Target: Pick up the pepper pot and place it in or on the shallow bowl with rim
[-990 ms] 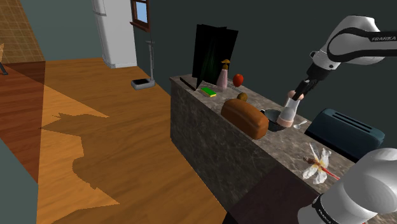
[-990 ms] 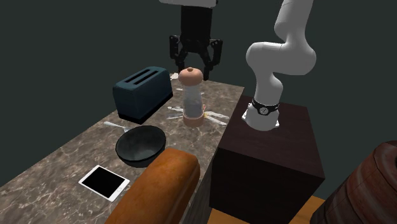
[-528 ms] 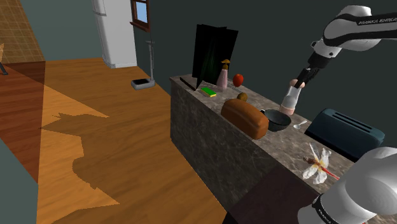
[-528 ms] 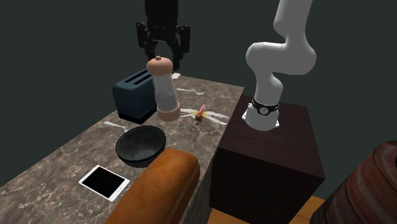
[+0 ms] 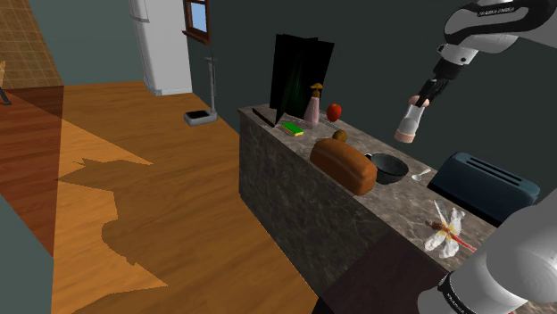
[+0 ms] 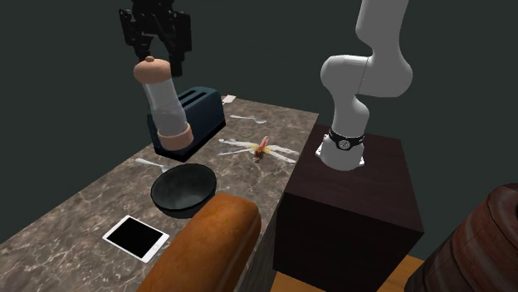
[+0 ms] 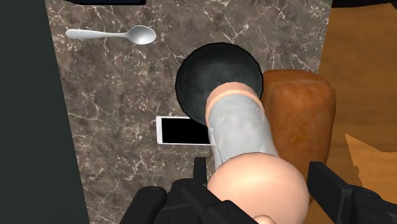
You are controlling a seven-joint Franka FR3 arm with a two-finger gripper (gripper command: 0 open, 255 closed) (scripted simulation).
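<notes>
In the shoulder view the gripper (image 5: 425, 95) is clamped on the rounded top of the pepper pot (image 5: 409, 125). The pot hangs tilted in the air above the marble counter (image 5: 373, 143), beyond the dark bowl (image 5: 389, 168), which sits between a brown loaf (image 5: 344, 166) and a toaster (image 5: 482, 184). In the second exterior view the pepper pot is up in front of the toaster, clear of the counter, with its base leaning toward that view's right. The bowl stands lower and nearer the camera, with a phone (image 6: 136, 237) near it. In the wrist view the fingers (image 7: 343, 191) flank the pot's top. Its base overlaps the bowl's rim, with the phone and the loaf to either side, and a spoon (image 7: 113, 34) lies well apart.
</notes>
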